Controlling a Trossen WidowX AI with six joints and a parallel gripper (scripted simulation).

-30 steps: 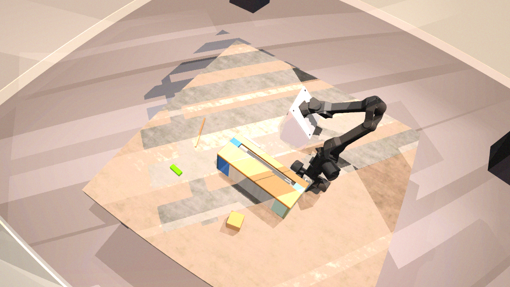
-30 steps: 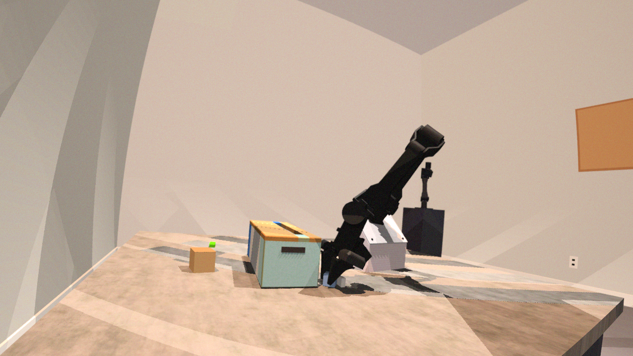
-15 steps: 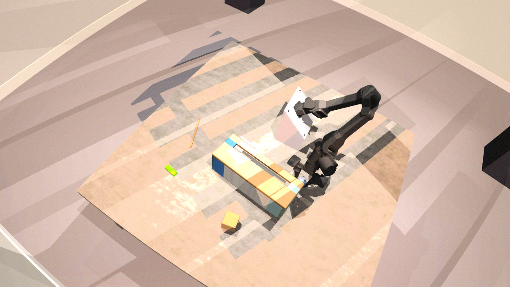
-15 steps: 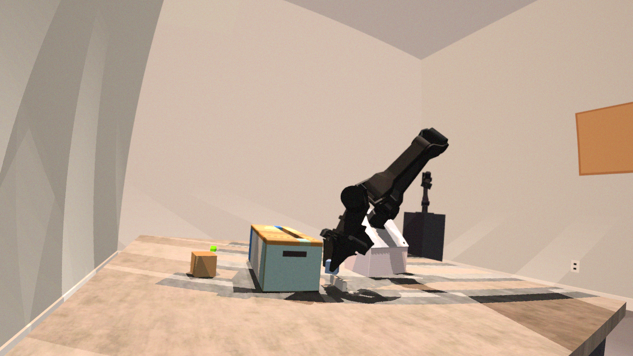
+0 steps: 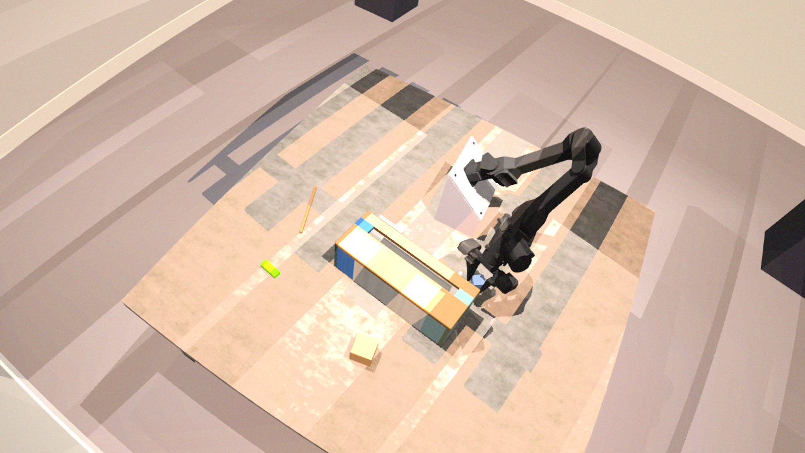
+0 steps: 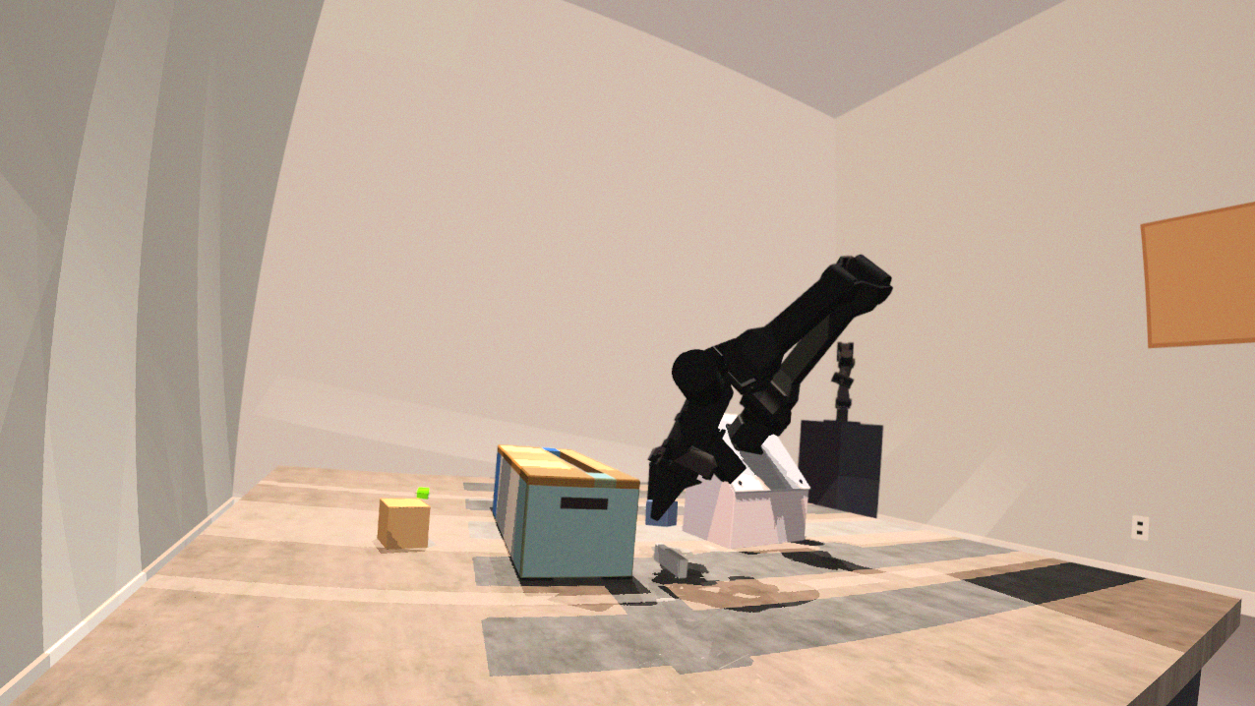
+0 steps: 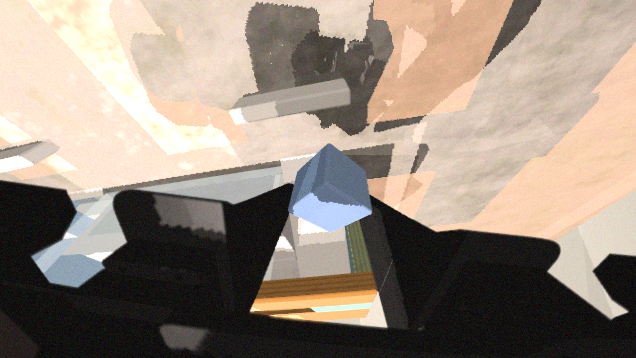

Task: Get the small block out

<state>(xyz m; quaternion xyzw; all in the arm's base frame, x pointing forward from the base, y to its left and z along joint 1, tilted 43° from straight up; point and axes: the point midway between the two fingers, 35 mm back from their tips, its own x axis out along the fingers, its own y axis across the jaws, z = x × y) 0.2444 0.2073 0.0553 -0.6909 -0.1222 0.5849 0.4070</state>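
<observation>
Tool (image 5: 477, 281) (image 6: 659, 512) (image 7: 326, 194) angled down, gripping blue block (image 5: 477, 280) (image 6: 666, 513) (image 7: 330, 185)

In the top view, the box (image 5: 393, 267) (image 6: 574, 531) (image 7: 320, 284) stands mid-frame on the table (image 5: 224, 337) (image 6: 263, 631); the cube (image 5: 364, 347) (image 6: 403, 525) lies below it, the bar (image 5: 270, 268) (image 6: 423, 493) left, the stick (image 5: 308, 209) upper left, the stand (image 5: 457, 209) (image 6: 746, 517) upper right. The block (image 5: 477, 280) (image 6: 669, 516) (image 7: 330, 185) is between the gripper's (image 5: 477, 283) (image 6: 662, 512) (image 7: 331, 197) fingers, near the box's right end.

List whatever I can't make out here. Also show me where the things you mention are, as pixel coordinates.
- Most of the inside of the box (image 5: 393, 272) (image 6: 574, 544) (image 7: 315, 288): exterior view, its near end hides it.
- Part of the block (image 5: 477, 279) (image 6: 668, 513) (image 7: 330, 185): exterior view, behind the gripper (image 5: 477, 284) (image 6: 660, 515) (image 7: 326, 194).
- One dark pedestal's (image 5: 387, 6) (image 6: 840, 469) far part: top view, cut off by the upper edge.
</observation>
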